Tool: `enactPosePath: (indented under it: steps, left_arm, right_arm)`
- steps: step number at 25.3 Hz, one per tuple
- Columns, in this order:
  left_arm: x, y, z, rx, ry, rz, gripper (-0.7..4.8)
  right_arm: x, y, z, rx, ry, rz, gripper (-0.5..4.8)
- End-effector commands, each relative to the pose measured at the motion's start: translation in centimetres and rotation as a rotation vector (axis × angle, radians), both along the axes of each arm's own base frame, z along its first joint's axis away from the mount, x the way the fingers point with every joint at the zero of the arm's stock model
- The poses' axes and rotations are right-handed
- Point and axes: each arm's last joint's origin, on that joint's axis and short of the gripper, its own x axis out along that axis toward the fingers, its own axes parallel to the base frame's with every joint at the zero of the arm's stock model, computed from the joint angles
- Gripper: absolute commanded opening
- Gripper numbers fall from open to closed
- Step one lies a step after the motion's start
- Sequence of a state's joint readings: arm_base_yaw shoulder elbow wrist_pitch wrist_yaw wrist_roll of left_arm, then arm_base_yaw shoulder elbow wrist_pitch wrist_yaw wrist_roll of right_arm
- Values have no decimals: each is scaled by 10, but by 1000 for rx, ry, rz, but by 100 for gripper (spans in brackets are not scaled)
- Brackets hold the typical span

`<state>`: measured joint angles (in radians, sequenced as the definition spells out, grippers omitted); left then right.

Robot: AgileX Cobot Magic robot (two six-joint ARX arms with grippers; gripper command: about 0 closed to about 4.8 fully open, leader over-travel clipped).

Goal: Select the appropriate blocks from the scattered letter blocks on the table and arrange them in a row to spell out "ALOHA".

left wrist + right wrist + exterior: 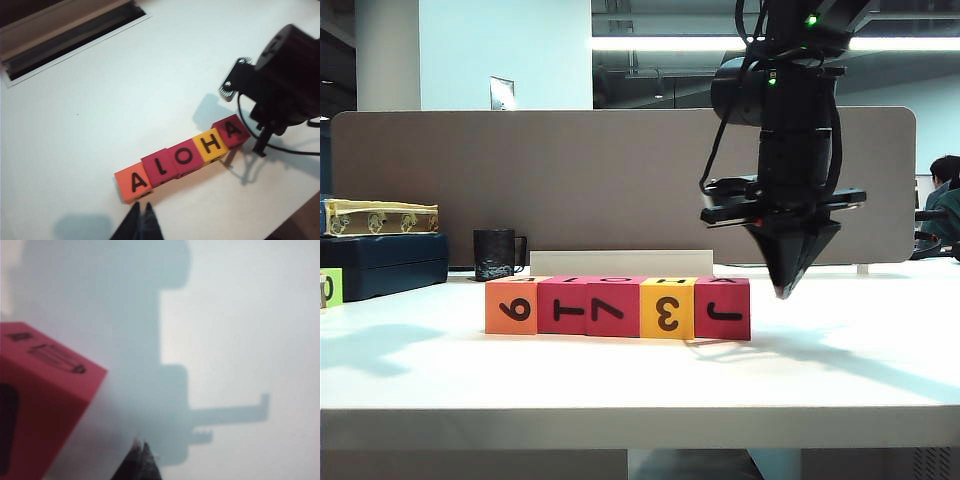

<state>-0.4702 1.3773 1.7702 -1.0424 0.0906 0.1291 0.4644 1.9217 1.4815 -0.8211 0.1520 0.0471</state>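
Note:
Five blocks stand touching in a row on the white table (840, 370): orange (510, 306), pink-red (562, 306), pink-red (613, 307), yellow (667, 309), pink-red (722, 310). From the left wrist view their tops read A (133, 181), L (159, 167), O (184, 156), H (210, 144), A (231, 130). My right gripper (782, 289) hangs point-down just right of the last block, tips together and empty; that block (45, 385) fills one side of the right wrist view beside the gripper (140, 444). My left gripper (141, 207) is shut and empty, high above the table.
A grey-brown divider (570, 170) closes off the back. A black mug (495, 254), a dark blue case (380, 262) with a cream box (380, 216) on it and a lime-green cube (328, 287) stand at the left. A low white slab (620, 262) lies behind the row.

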Motion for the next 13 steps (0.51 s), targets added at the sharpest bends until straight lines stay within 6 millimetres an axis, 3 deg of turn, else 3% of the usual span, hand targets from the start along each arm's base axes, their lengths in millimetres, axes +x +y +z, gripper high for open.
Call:
enactPosePath:
  steps: [1,5,13]
  left_arm:
    - [5,3,0,32,-24,33,-6]
    - [11,5,-4,46,-4,55,-6]
    - [11,5,-6,51,8,54,-6]
  right_arm:
    - [-3,-2,23,20,-87,-3,-4]
    - [-6,-3,30,37,-90,3,-4]
    - [-3,1,20,83,-46,16,-4]
